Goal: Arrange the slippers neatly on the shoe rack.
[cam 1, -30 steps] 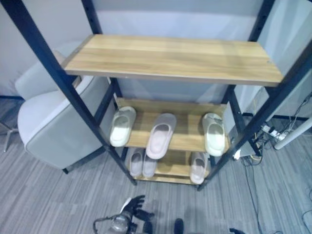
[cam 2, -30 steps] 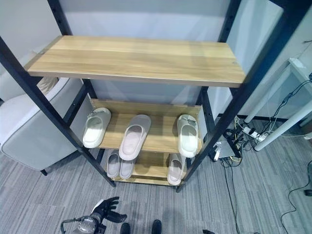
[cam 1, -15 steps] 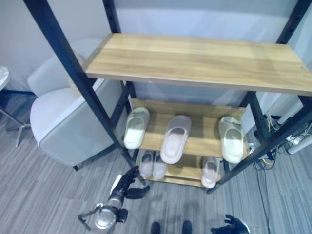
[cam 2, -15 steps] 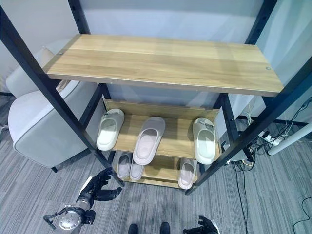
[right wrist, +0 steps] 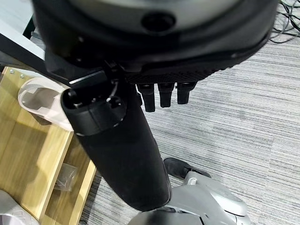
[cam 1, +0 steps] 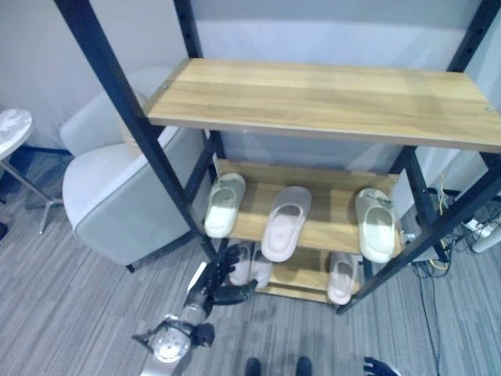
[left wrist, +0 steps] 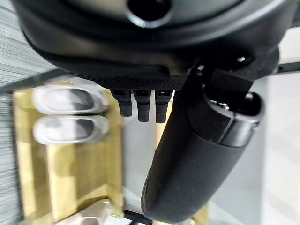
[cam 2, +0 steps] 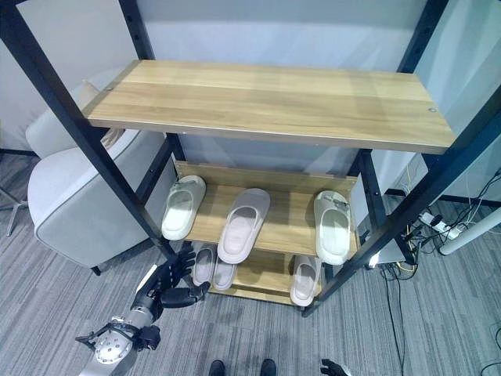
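Grey striped carpet (cam 1: pixel 70 313) runs under a tall black-framed shoe rack (cam 2: pixel 258 102) with wooden shelves, a pale armchair (cam 1: pixel 117 196) beside it. On the middle shelf lie three slippers (cam 2: pixel 244 224), well apart. On the bottom shelf a pair of slippers (cam 2: pixel 211 266) sits side by side, with a single slipper (cam 2: pixel 305 280) further along. The left hand (cam 2: pixel 168 287), fingers spread and empty, hovers just beside that pair. The right hand (right wrist: pixel 122 154) holds nothing, fingers relaxed.
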Robot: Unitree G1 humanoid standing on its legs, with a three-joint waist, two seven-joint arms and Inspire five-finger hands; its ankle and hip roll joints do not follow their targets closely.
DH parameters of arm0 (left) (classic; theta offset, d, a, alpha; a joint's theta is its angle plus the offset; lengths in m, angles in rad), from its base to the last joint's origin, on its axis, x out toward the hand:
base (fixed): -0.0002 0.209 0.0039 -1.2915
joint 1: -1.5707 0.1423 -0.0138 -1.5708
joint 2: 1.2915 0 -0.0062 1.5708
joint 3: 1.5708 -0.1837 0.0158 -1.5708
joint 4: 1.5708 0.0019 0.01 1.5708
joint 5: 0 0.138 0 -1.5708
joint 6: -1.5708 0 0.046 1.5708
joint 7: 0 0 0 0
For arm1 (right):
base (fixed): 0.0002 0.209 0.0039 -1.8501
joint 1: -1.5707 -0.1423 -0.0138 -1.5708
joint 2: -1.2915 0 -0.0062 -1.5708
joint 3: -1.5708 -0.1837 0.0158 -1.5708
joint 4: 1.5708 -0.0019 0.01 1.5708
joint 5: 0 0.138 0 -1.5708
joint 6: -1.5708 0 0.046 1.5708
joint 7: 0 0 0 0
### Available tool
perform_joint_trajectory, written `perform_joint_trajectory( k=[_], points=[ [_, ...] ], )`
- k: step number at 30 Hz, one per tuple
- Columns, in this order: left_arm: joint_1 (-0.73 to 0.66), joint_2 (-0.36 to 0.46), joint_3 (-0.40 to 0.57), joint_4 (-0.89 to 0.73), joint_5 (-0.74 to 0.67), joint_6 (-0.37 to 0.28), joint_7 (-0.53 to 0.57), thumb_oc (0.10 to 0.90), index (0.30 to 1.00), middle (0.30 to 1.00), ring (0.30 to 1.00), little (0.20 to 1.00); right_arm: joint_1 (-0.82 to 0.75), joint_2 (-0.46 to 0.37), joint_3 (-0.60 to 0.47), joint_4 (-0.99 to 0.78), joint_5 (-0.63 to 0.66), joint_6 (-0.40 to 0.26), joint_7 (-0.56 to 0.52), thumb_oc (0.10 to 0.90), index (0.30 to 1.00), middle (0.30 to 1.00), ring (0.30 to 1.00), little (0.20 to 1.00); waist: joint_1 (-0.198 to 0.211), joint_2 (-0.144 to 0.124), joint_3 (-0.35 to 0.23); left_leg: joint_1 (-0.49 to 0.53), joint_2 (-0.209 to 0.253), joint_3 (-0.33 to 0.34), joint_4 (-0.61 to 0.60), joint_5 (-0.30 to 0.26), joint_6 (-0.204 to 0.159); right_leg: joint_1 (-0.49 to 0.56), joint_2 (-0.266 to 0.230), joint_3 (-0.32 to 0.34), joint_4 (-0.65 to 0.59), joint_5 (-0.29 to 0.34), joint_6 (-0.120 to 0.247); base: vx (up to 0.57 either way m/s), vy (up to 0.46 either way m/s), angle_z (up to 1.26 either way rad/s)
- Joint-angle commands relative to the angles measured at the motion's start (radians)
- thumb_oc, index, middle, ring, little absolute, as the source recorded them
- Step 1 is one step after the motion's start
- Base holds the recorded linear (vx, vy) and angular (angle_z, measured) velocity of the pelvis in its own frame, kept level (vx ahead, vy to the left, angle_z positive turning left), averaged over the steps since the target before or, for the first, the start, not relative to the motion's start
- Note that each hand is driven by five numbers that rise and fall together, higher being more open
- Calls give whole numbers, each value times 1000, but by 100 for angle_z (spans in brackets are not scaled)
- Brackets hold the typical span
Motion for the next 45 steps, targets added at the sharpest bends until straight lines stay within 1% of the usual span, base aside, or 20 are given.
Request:
perform_joint_trajectory(
  k=[1,2,3,4,5,8,9,10,12,13,15,16,17,19,22,23,28,34,44,45],
  points=[
    [-128,-3,16,-136,-54,-116,28,800,900,900,900,900,-36,-22,34,15,-10,-19,-18,800,900,900,900,900,0,-32,-26,-6,5,27,-7,-30,-57,47,-45,56,1,-55,96,63,-16,-3],
    [-138,-4,17,-146,-47,-117,36,800,900,900,900,900,-34,-21,37,15,-9,-19,-19,800,900,900,900,900,-1,-30,-28,1,7,29,-7,-44,-58,50,-44,59,1,-66,98,-27,-2,-5],
    [-151,-4,19,-152,-37,-119,47,800,900,900,900,900,-33,-20,36,16,-6,-19,-20,800,900,900,900,900,-3,-29,-27,-6,7,32,-7,-32,-58,42,-45,59,1,-55,98,68,-19,-7],
    [-179,-2,22,-158,0,-124,75,800,900,900,900,900,-29,-17,40,20,-4,-19,-22,800,900,900,900,900,-7,-29,-32,0,10,37,-7,-47,-59,45,-44,62,1,-66,102,-18,-9,-7],
    [-180,-2,22,-158,1,-125,77,800,900,900,900,900,-31,-17,39,20,-4,-19,-22,800,900,900,900,900,-7,-29,-30,-6,9,38,-7,-34,-59,39,-45,63,1,-55,101,41,-18,-7],
    [-270,25,22,-152,157,-130,158,800,900,900,900,900,-25,-14,50,15,-3,-22,-26,800,900,900,900,900,-19,-24,-37,1,14,48,-7,-52,-61,40,-42,72,1,-69,105,63,-10,-8],
    [-273,24,20,-150,160,-131,161,800,900,900,900,900,-25,-13,49,15,-3,-22,-26,800,900,900,900,900,-18,-25,-36,1,14,48,-7,-52,-61,40,-42,72,1,-70,105,-5,-5,-9],
    [-335,44,12,-137,257,-130,206,800,900,900,900,900,-22,-11,55,12,-2,-25,-28,800,900,900,900,900,-28,-23,-37,-4,13,54,-7,-42,-63,32,-43,77,1,-58,106,-17,-1,-6],
    [-337,44,11,-136,258,-131,207,800,900,900,900,900,-23,-11,54,12,-2,-25,-28,800,900,900,900,900,-27,-23,-38,-6,13,54,-7,-41,-63,31,-43,77,1,-58,106,2,-4,-8],
    [-420,64,-6,-111,352,-126,259,800,900,900,900,900,-21,-15,64,5,-5,-29,-29,800,900,900,900,900,-45,-19,-38,-7,14,60,-7,-45,-65,25,-43,81,1,-56,108,21,-7,-9],
    [-455,67,-15,-91,371,-121,275,800,900,900,900,900,-19,-19,68,3,-5,-30,-30,800,900,900,900,900,-52,-17,-41,-3,15,62,-7,-59,-66,26,-42,85,1,-66,111,58,2,-10],
    [-505,68,-28,-56,412,-112,301,800,900,900,900,900,-20,-23,72,0,-7,-30,-29,800,900,900,900,900,-63,-13,-39,-8,14,68,-7,-59,-66,17,-41,91,1,-62,112,7,10,-12],
    [-508,68,-29,-54,413,-114,303,800,900,900,900,900,-22,-23,72,0,-6,-30,-29,800,900,900,900,900,-62,-14,-36,-14,14,69,-7,-46,-66,11,-42,92,1,-51,111,-6,18,-11],
    [-583,76,-49,10,473,-95,335,800,900,900,900,900,-23,-30,78,-5,-6,-34,-33,800,900,900,900,900,-77,-8,-35,-19,16,76,-7,-59,-66,1,-38,100,1,-60,114,2,8,-14],
    [-631,84,-59,52,510,-84,364,800,900,900,900,900,-26,-35,77,-9,-5,-35,-35,800,900,900,900,900,-84,-5,-33,-32,17,81,-7,-58,-67,-16,-38,107,1,-56,115,-42,9,-20],
    [-706,107,-76,115,558,-65,397,800,900,900,900,900,-29,-45,80,-23,-2,-42,-38,800,900,900,900,900,-99,-2,-27,-55,19,89,-7,-54,-66,-44,-35,116,1,-49,118,-56,10,-10],
    [-776,141,-97,177,609,-45,427,800,900,900,900,900,-35,-53,82,-32,0,-48,-40,800,900,900,900,900,-109,-3,-25,-90,21,96,-7,-48,-66,-86,-29,129,1,-38,120,-56,5,-17],
    [-844,201,-128,262,666,-16,444,800,900,900,900,900,-50,-63,87,-47,2,-59,-39,800,900,900,900,900,-116,-15,-21,-147,26,112,-7,-35,-65,-149,-21,151,1,-19,121,-46,-4,-13],
    [-882,202,-160,365,668,4,439,800,900,900,900,900,-48,-72,94,-79,0,-66,-38,800,900,900,900,900,-127,-32,-22,-186,28,117,-7,-25,-64,-193,-17,160,1,-5,118,-15,0,-4],
    [-915,197,-176,407,657,10,442,800,900,900,900,900,-51,-75,96,-88,1,-68,-42,800,900,900,900,900,-133,-36,-21,-195,28,117,-7,-22,-64,-205,-16,160,1,0,117,0,0,0]
  ],
)
